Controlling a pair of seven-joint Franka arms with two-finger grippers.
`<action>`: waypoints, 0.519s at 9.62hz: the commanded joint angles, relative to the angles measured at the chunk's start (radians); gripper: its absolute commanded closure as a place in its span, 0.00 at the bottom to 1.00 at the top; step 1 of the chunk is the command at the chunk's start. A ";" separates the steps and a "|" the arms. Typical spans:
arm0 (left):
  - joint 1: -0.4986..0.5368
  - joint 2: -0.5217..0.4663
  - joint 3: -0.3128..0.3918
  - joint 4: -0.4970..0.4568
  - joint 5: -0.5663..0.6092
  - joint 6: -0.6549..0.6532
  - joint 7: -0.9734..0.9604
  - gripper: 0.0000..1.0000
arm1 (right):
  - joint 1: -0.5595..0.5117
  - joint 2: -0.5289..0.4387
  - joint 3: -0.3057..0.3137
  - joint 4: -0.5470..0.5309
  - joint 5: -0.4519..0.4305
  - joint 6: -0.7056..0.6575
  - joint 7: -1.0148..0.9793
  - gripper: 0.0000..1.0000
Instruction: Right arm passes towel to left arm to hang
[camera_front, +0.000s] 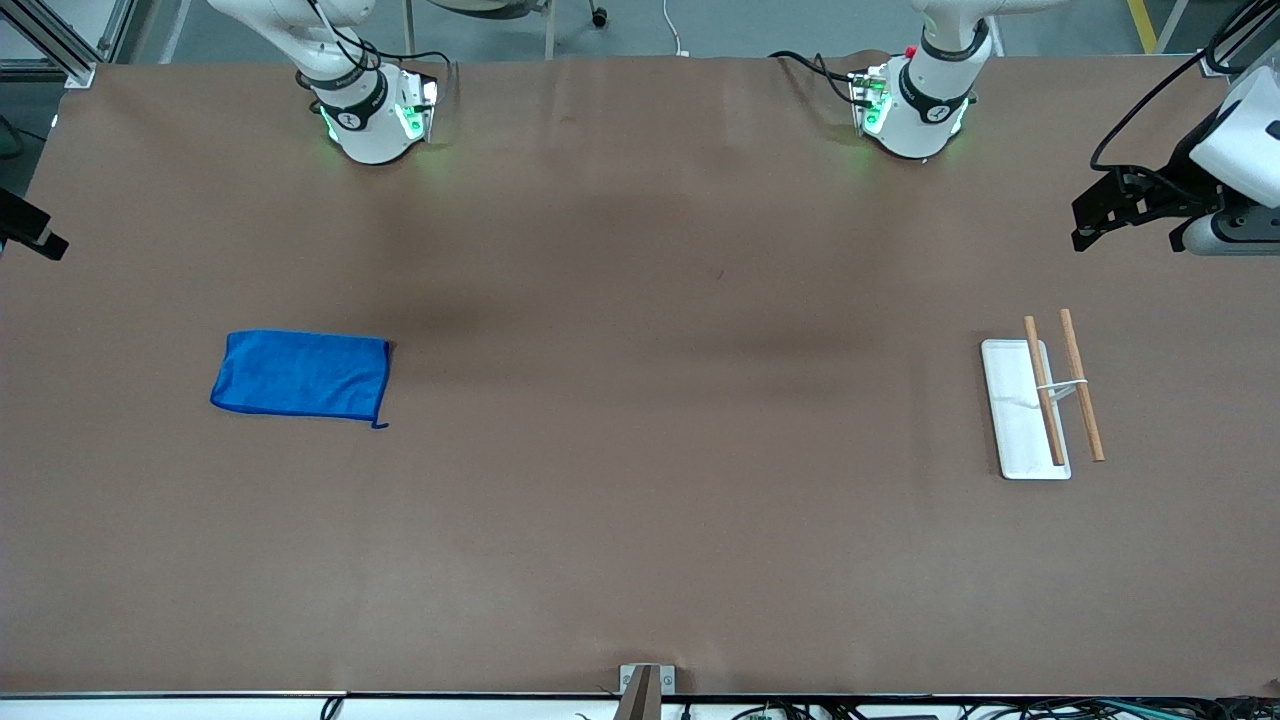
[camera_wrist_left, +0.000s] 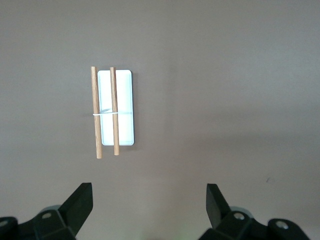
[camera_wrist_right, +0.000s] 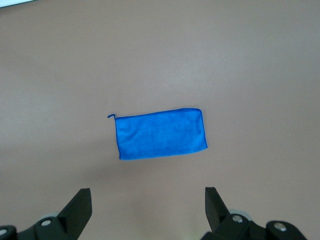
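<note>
The blue towel (camera_front: 300, 374) lies flat on the brown table toward the right arm's end, its corner loop at the corner nearer the front camera. It also shows in the right wrist view (camera_wrist_right: 161, 134). My right gripper (camera_wrist_right: 148, 200) is open and empty, high above the table near the towel; only its black tip (camera_front: 40, 240) shows at the edge of the front view. My left gripper (camera_front: 1085, 230) is open and empty, high over the left arm's end of the table. In the left wrist view (camera_wrist_left: 149, 197) it is apart from the rack.
A white rack tray (camera_front: 1012, 420) with two wooden rods (camera_front: 1043, 390) raised over it stands toward the left arm's end; it also shows in the left wrist view (camera_wrist_left: 126, 100). The arm bases (camera_front: 370, 120) stand at the table's back edge.
</note>
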 joint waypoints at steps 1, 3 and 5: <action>-0.007 0.022 -0.003 -0.006 0.020 0.008 -0.008 0.00 | -0.009 -0.014 0.005 -0.009 -0.004 -0.003 -0.010 0.00; -0.005 0.022 -0.003 -0.004 0.022 0.008 -0.006 0.00 | -0.006 -0.014 0.007 -0.006 -0.004 -0.007 -0.011 0.00; 0.001 0.021 -0.001 -0.006 0.019 0.008 -0.012 0.00 | -0.004 -0.011 0.004 -0.018 -0.015 -0.044 -0.013 0.00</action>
